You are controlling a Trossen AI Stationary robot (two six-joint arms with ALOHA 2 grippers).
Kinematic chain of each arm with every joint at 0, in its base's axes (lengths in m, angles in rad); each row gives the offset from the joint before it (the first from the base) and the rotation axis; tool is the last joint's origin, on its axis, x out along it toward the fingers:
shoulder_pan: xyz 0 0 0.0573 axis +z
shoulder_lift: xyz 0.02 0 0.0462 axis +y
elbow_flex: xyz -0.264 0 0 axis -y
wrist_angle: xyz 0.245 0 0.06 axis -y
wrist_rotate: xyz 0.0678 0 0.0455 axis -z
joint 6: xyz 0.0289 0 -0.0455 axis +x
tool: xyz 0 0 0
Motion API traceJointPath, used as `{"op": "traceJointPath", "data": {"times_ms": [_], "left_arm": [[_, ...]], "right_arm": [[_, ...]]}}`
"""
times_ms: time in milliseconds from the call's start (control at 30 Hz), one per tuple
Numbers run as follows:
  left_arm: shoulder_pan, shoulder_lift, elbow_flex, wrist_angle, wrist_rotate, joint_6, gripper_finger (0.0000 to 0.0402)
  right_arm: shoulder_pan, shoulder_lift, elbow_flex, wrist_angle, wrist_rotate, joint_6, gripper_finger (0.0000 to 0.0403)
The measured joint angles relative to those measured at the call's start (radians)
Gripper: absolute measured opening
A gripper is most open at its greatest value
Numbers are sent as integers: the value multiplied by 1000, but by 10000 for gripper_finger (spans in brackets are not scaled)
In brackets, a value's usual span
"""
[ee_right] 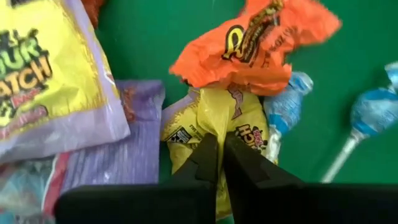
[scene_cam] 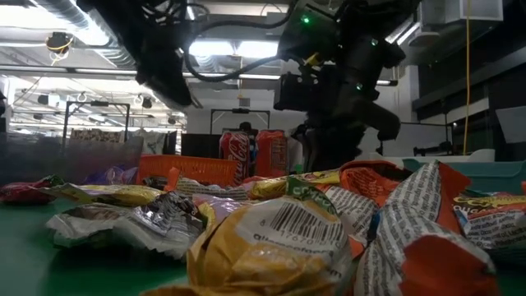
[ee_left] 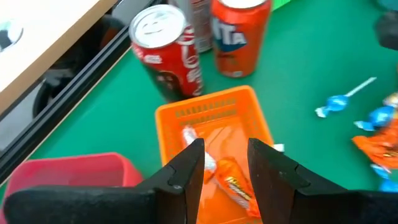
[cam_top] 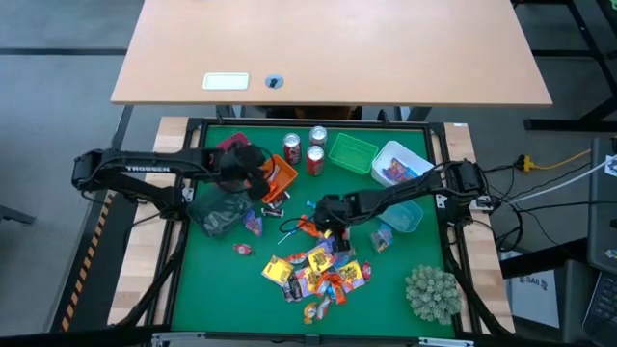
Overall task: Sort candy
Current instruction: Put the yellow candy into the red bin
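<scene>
1. The candy pile [cam_top: 316,272] lies on the green mat [cam_top: 202,280], spreading from the mat's middle toward the near edge; a few lollipops and loose sweets sit beside it.
2. At the pile's far edge, a yellow packet [ee_right: 214,124] lies under an orange wrapper [ee_right: 255,46], with a blue lollipop [ee_right: 367,115] just beside them.
3. The right gripper [ee_right: 219,155] is down at this edge; its fingers are pressed almost together, pinching a fold of the yellow packet.
4. The left gripper [ee_left: 225,163] hovers over the orange basket [ee_left: 180,115], fingers spread and holding nothing; orange-wrapped sweets [ee_left: 233,180] already lie inside the basket.
5. Further out: two red cans [cam_top: 303,150] stand beside the orange basket, then a green bin [cam_top: 352,152], a white bin [cam_top: 390,154], a teal bin [cam_top: 410,218] and a pink bin [ee_left: 68,171]; a spiky plant ball [cam_top: 431,293] sits at the near right corner.
6. Step in hand, as judged: pick-up of one yellow piece. The next move calls for a straight lift that frees it from the overlapping orange wrapper, then carriage to its bin.
</scene>
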Motion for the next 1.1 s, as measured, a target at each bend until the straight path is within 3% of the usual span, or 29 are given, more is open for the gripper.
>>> {"op": "traceJointPath", "data": {"times_ms": [333,533,800,1100], "left_arm": [[-130,-80,0,5,31,-67,112],[-231,-90,0,5,75,-134,112],[-372,-91,0,6,75,-303,112],[-500,-90,0,6,71,-445,112]], "right_arm": [[0,0,162,-279,6,-27,8],[0,-2,299,-412,80,-105,3],[-6,-3,436,-376,196,-275,4],[-95,-5,469,-166,192,-405,3]]}}
